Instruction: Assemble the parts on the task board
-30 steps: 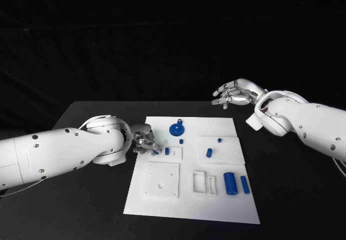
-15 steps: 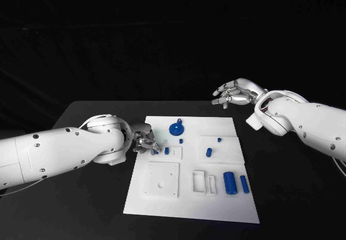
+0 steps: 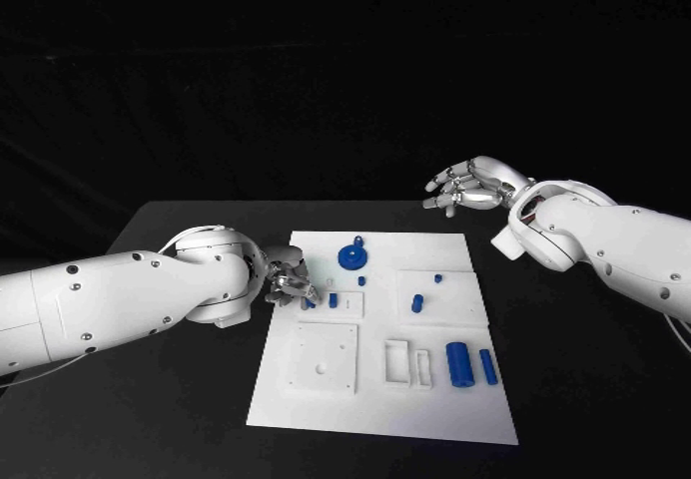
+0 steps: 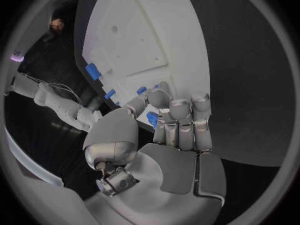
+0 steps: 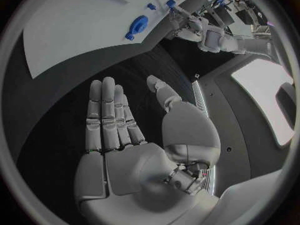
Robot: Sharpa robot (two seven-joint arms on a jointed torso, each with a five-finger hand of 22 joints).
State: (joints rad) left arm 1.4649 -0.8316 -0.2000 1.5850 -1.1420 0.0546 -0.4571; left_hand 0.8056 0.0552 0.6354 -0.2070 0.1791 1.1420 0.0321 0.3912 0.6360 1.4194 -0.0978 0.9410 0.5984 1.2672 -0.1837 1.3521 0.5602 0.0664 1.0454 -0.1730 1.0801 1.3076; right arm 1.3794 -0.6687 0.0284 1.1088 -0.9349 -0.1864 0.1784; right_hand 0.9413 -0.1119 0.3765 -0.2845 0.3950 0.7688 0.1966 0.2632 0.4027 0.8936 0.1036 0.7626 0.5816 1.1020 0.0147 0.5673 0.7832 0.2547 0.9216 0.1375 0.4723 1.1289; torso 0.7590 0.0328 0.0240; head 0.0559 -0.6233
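Observation:
The white task board (image 3: pixel 377 409) lies in the middle of the black table. My left hand (image 3: pixel 289 282) is at the board's left edge, fingers curled in, and pinches a small blue part (image 4: pixel 152 118) between thumb and fingers. On the board near it stands a small blue peg (image 3: pixel 333 299). A blue disc with a knob (image 3: pixel 351 258) lies further back. Two blue cylinders (image 3: pixel 459 364) lie side by side at the right. My right hand (image 3: pixel 468 186) hangs raised beyond the board's far right corner, holding nothing; the right wrist view shows its fingers (image 5: pixel 109 117) straight.
A white square plate (image 3: pixel 323 358) and two white frames (image 3: pixel 407 364) sit on the board's near half. More small blue pegs (image 3: pixel 416 303) stand on a raised block at the right. Black table (image 3: pixel 590 399) surrounds the board.

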